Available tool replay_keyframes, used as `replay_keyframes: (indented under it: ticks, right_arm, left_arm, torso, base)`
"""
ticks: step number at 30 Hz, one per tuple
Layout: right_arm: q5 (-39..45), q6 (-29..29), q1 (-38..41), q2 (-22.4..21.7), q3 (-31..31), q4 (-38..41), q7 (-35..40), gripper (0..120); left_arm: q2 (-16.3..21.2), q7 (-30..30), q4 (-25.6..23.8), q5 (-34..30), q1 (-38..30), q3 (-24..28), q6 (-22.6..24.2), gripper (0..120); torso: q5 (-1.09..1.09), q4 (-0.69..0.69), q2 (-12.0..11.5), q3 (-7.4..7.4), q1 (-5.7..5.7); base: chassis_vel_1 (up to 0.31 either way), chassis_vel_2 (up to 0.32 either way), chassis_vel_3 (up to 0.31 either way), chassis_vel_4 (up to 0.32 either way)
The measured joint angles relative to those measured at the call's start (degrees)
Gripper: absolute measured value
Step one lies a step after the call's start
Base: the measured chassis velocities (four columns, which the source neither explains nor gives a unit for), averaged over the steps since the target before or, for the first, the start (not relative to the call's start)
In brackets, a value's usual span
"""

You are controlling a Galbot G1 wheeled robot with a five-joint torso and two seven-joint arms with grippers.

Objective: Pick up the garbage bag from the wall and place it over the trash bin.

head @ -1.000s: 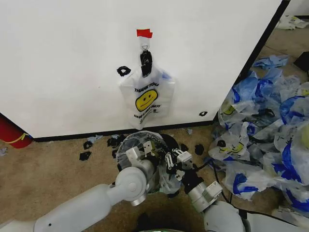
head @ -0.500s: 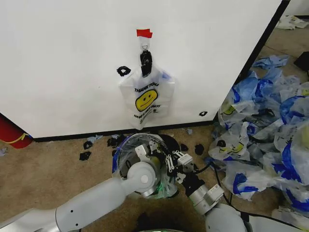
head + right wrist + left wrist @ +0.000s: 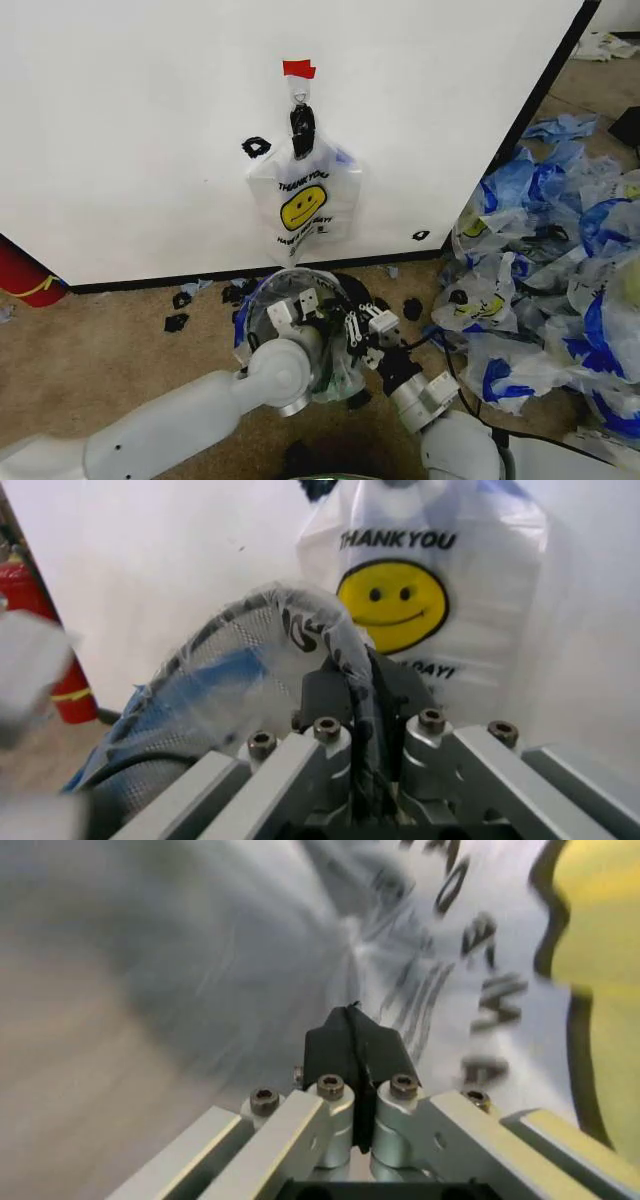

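R gripper (image 3: 362, 686) pinches garbage bag (image 3: 250, 682) — L gripper (image 3: 355, 1039) closed.

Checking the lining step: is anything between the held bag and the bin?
Nothing visible. The garbage bag already drapes over the trash bin, pinched by the right gripper; the left gripper, shut, is at its mouth.

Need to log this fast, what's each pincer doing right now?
Left pincer: shut at the mouth of the garbage bag over the trash bin.
Right pincer: shut on the same bag.
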Motion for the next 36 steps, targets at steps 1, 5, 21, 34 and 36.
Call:
replay_keyframes:
  ticks: [1,5,21,34,36]
  right_arm:
    - [0.2,-0.1,0.3,0.1,0.1,0.0,0.0,1]
    - [0.6,-0.2,1.5,0.2,0.1,0.0,0.0,1]
    - [1.6,-0.9,4.6,-1.1,-0.8,1.6,0.1,1]
    - [0.3,-0.9,3.9,-1.1,-3.0,2.1,-0.8,1]
    - [0.1,-0.9,3.8,-1.2,-3.1,2.2,-0.9,1]
  left_arm:
    - [0.5,-0.1,-0.7,0.0,0.4,-0.1,0.0,0]
    - [1.2,-0.3,-1.8,0.0,1.5,-0.4,0.0,0]
    - [-2.1,-0.4,0.9,0.3,1.0,0.4,-0.2,0]
    - [-2.5,0.1,3.4,0.6,-1.4,-0.4,-0.5,0]
    - [-2.8,0.2,3.7,0.8,-1.5,-0.5,-0.5,0]
  torso:
    - [0.00,0.01,0.0,0.00,0.00]
    - [0.00,0.00,0.0,0.00,0.00]
    - [0.00,-0.01,0.0,0.00,0.00]
    - [0.01,0.00,0.0,0.01,0.00]
    - [0.00,0.00,0.0,0.01,0.00]
  base:
    - [0.000,0.000,0.000,0.000]
    - [0.000,0.000,0.000,0.000]
    - [0.000,0.000,0.000,0.000]
    - [0.000,0.000,0.000,0.000]
    - [0.000,0.000,0.000,0.000]
